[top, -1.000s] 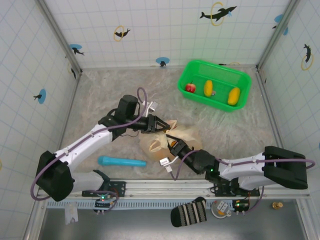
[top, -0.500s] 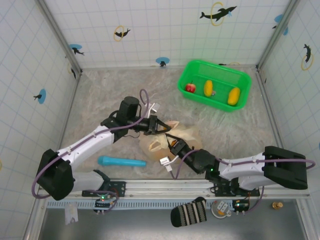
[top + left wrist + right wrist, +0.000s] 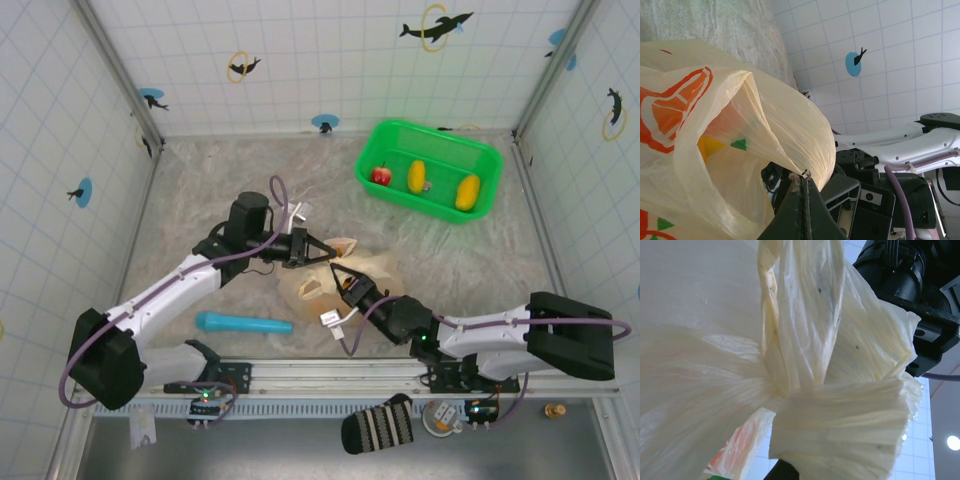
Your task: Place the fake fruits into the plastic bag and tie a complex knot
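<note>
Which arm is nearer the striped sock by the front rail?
Right. The right arm lies just behind the striped sock; the left arm stands well off to its left, stretched away toward the plastic bag.

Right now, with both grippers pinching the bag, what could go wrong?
1. The left gripper pinches only a thin fold of the bag at its tips; a pull could slip it free.
2. The right gripper holds bunched, twisted plastic; pulling apart may tear the thin film.
3. An apple and two yellow fruits sit in the basket, so the knot may shut them out.
</note>
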Tool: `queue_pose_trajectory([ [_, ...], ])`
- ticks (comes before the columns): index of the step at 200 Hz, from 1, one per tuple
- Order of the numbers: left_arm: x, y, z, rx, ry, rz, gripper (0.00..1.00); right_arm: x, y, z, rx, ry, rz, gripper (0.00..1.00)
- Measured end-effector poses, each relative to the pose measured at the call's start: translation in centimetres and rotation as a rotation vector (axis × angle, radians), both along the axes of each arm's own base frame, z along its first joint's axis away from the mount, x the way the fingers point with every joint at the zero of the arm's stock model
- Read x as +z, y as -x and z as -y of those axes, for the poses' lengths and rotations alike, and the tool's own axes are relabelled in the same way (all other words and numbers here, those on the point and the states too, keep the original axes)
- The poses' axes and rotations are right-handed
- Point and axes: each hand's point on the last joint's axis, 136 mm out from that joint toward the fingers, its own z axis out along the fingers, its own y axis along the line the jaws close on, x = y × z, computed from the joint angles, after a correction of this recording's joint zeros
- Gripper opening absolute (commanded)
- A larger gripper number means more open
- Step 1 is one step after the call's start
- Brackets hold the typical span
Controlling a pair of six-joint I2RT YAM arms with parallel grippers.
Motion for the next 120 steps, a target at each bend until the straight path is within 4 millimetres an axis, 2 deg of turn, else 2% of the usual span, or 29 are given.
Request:
queue_pose_trajectory([
  [34,0.2,-0.1,-0.3,0.009,-0.001,0.006,0.00,0.0,-0.1,0.0,-0.001,-0.006,-0.007,0.03],
  [56,0.5,-0.4,-0.5,0.023,0.002,0.020,0.00,-0.1,-0.1,0.1,-0.004,-0.013,-0.015,0.12],
  [80,2.6,-2.2,-1.4,0.103,0.043,0.123,0.00,-1.6,-0.2,0.5,-0.018,0.020,-0.047,0.18],
  [102,4.8,-2.7,-1.6,0.133,0.099,0.212,0.00,-1.9,-0.3,0.5,-0.020,0.016,-0.069,0.16],
  [120,5.3,-2.8,-1.6,0.140,0.114,0.240,0.00,-1.8,-0.3,0.6,-0.020,0.007,-0.079,0.09],
])
